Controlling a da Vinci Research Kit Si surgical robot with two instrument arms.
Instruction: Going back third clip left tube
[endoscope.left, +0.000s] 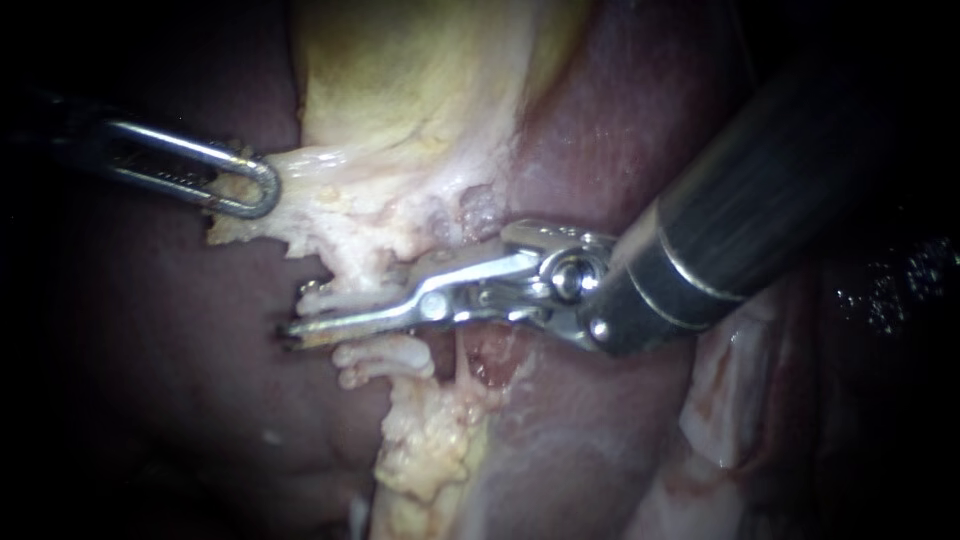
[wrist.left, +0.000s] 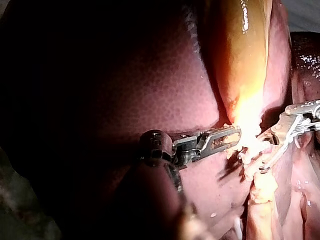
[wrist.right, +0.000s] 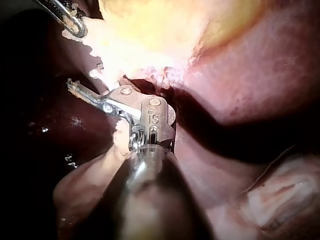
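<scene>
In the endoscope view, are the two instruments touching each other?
No: the left instrument grips the pale tissue well apart from the right instrument, and a stretch of that tissue shows between them.

The smooth, rounded liver (endoscope.left: 180, 330) is dark maroon with a faint, fine mottling, and the glistening gallbladder (endoscope.left: 420, 70) is yellow-green fading to cream. The ragged, lumpy fatty tissue (endoscope.left: 350, 200) is whitish cream flecked with yellow, and reddish-pink where it is raw. My slender metal left instrument (endoscope.left: 262, 190) is bright silver; my right instrument (endoscope.left: 297, 335) is silver at the tip, its glossy black shaft ringed by thin pale bands.
</scene>
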